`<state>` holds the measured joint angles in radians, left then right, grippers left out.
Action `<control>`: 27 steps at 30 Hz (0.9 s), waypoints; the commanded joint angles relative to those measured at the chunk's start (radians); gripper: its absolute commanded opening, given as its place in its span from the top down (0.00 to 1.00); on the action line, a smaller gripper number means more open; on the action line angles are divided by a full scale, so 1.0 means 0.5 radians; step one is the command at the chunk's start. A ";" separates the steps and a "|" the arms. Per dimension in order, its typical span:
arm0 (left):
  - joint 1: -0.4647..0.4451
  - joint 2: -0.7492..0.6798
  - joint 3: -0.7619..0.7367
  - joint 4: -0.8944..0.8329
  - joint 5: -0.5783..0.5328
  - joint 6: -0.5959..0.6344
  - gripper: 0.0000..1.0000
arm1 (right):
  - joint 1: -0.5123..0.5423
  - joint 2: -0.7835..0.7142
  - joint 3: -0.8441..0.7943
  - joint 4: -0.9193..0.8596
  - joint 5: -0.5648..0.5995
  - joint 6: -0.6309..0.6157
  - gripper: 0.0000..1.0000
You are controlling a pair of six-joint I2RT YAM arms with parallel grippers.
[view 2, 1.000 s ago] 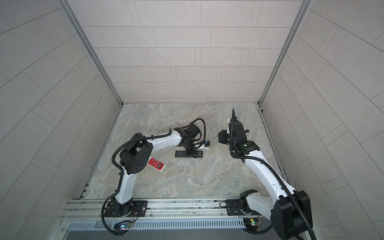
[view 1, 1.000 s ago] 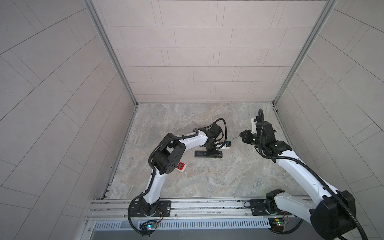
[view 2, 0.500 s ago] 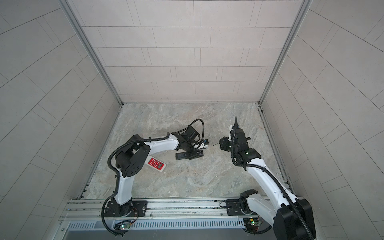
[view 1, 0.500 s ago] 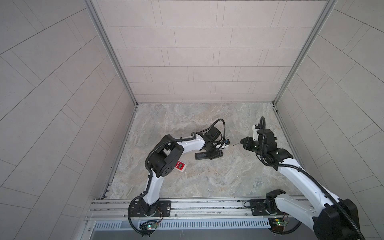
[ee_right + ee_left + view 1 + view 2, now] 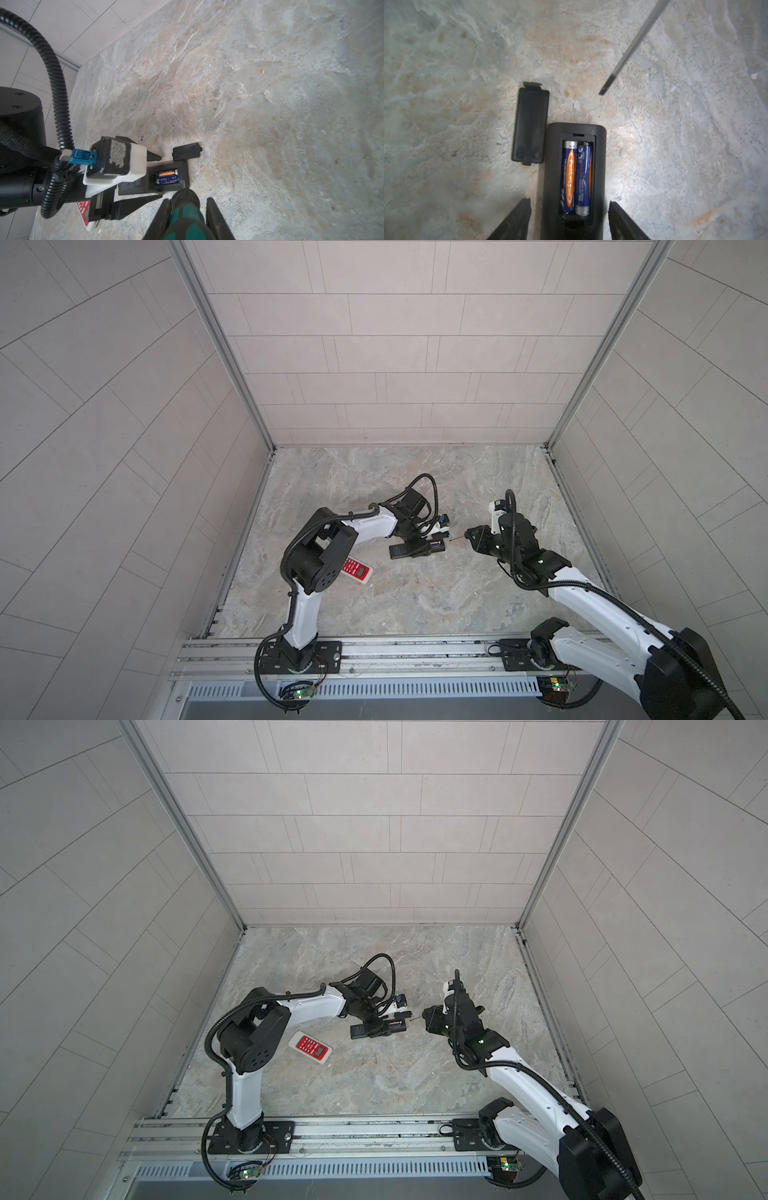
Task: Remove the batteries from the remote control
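A black remote control (image 5: 552,166) lies back-up on the stone floor, its compartment uncovered. Two blue and orange batteries (image 5: 576,176) sit side by side inside it. In both top views the remote control (image 5: 399,551) (image 5: 359,1031) lies mid-floor under my left gripper (image 5: 417,547). My left gripper (image 5: 569,201) is open and straddles the remote, with a gap at each finger. My right gripper (image 5: 188,200) is shut on a green-handled screwdriver (image 5: 185,216). The screwdriver's shaft (image 5: 633,45) points at the remote's battery end, its tip a short way off.
The black cover plate (image 5: 531,126) lies flat on the floor beside the remote's battery end. A second remote, red and white (image 5: 356,570), lies near the left arm's elbow. Tiled walls close the floor in on three sides.
My left gripper's jaws have widened around the black remote. My right gripper, still holding the screwdriver, has come down and a little left, towards the remote's battery end.
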<state>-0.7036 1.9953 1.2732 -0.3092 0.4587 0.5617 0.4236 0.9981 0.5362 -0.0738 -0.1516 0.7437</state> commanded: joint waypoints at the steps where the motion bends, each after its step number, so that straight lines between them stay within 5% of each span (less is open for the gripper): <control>1: -0.013 -0.007 0.032 -0.041 0.046 0.067 0.36 | 0.046 0.034 -0.019 0.132 0.085 0.067 0.90; 27: -0.058 0.001 -0.058 0.078 0.052 0.022 0.47 | 0.174 0.328 0.085 0.100 0.078 0.018 0.92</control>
<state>-0.7212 1.9953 1.2579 -0.2646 0.4694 0.5613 0.4980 1.1522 0.5556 0.0090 -0.1238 0.7635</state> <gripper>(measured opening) 0.534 0.284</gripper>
